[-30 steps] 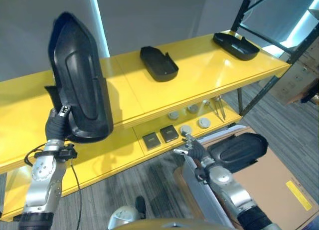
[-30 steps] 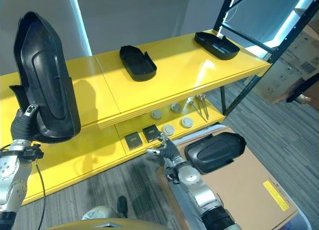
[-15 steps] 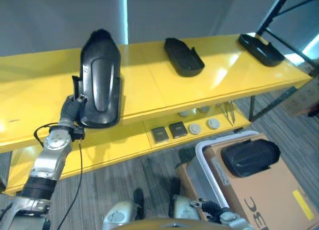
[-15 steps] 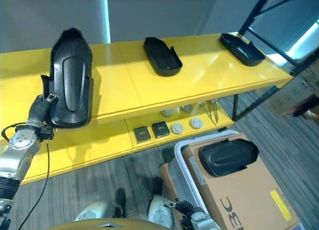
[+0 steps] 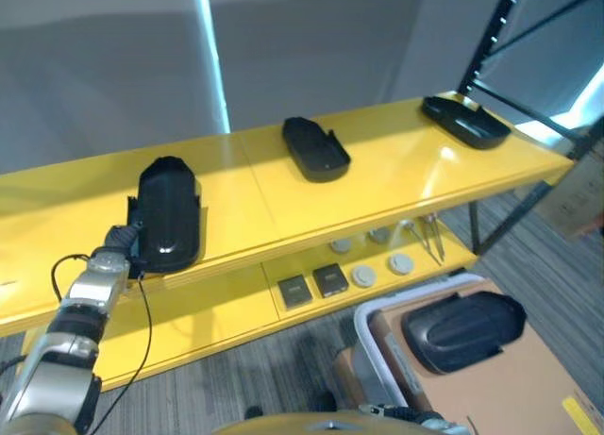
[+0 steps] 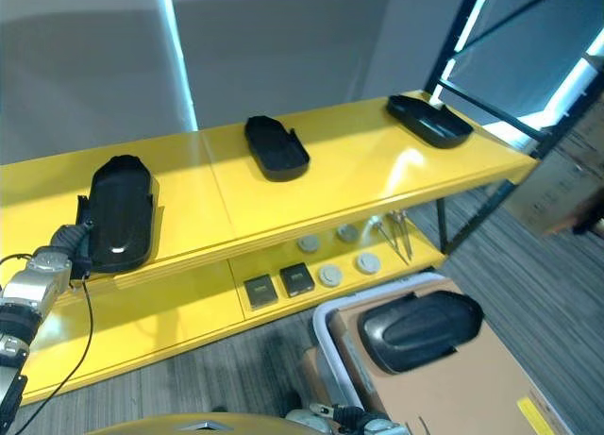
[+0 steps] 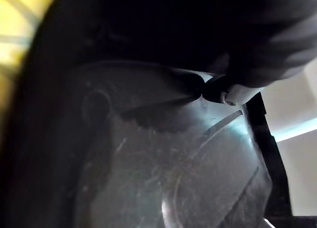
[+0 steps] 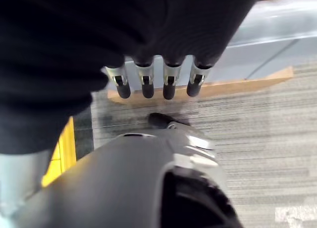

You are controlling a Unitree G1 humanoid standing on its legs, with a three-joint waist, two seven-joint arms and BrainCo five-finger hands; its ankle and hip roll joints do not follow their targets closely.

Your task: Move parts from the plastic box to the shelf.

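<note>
A long black moulded part (image 5: 168,213) is held tilted just above the top board of the yellow shelf (image 5: 245,194), towards its left end. My left hand (image 5: 119,242) is at the part's near end, fingers curled on its edge. The left wrist view shows the part's glossy surface (image 7: 163,163) from very close, with a fingertip (image 7: 232,93) on it. Another black part (image 5: 462,329) rests on a cardboard carton inside the plastic box (image 5: 364,319) at the lower right. My right hand (image 8: 146,84) hangs over the carpet with its fingers straight.
Two more black parts lie on the top board, one in the middle (image 5: 316,148) and one at the far right (image 5: 467,121). The lower board holds black square pads (image 5: 294,287), round discs (image 5: 363,276) and thin tools (image 5: 429,235). A dark rack post (image 5: 491,39) rises at the right.
The part in my left hand has gone from upright in the air to tilted just above the top board. The head camera has shifted. The right hand has moved down to the bottom edge of the eye views.
</note>
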